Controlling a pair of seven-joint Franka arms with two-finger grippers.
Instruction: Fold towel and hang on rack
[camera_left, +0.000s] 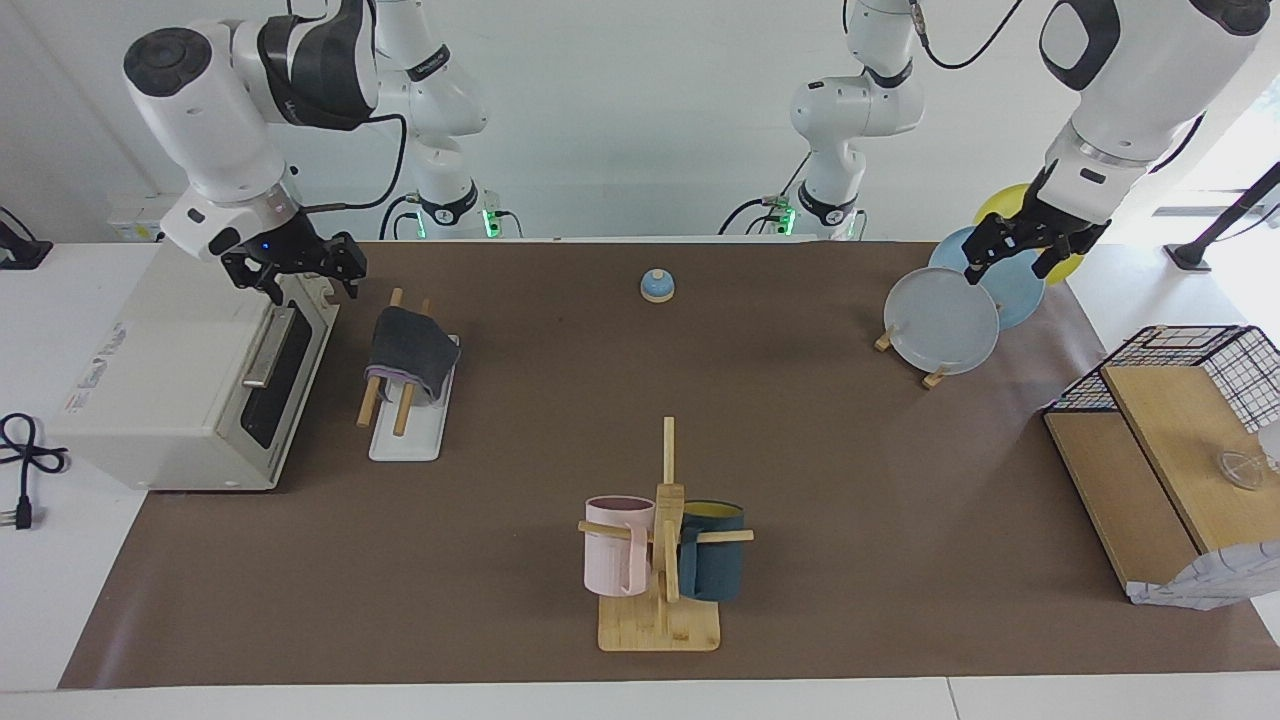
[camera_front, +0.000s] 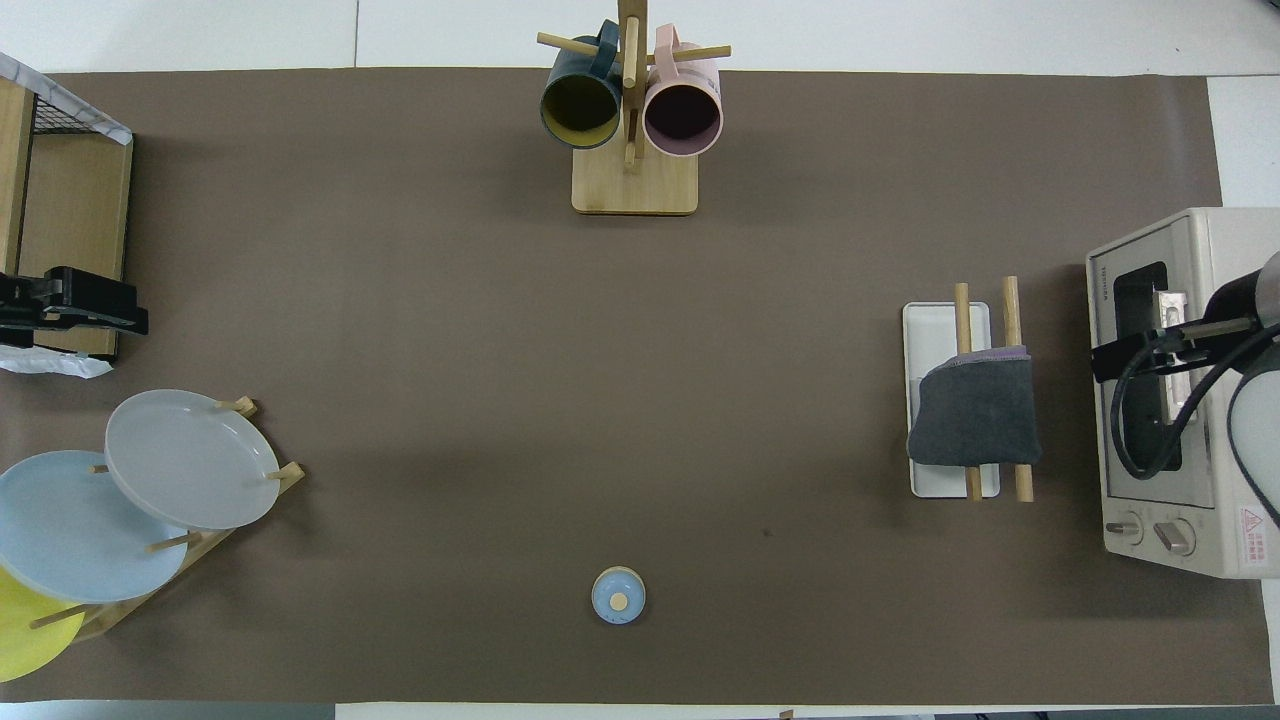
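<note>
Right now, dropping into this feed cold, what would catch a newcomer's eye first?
Probably the towel, folded grey side out and draped over both rods of the rack at the right arm's end of the table, beside the toaster oven. The right gripper hangs open and empty over that oven. At the other end, the left gripper hovers open over the plates in their holder.

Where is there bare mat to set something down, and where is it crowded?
Bare mat spans the middle, bordered by the bell, the mug stand, the plate holder and the rack. It is crowded at the right arm's end: the towel drapes the rack's rods beside the toaster oven, the open right gripper over it. The open left gripper hangs over the plates.
</note>
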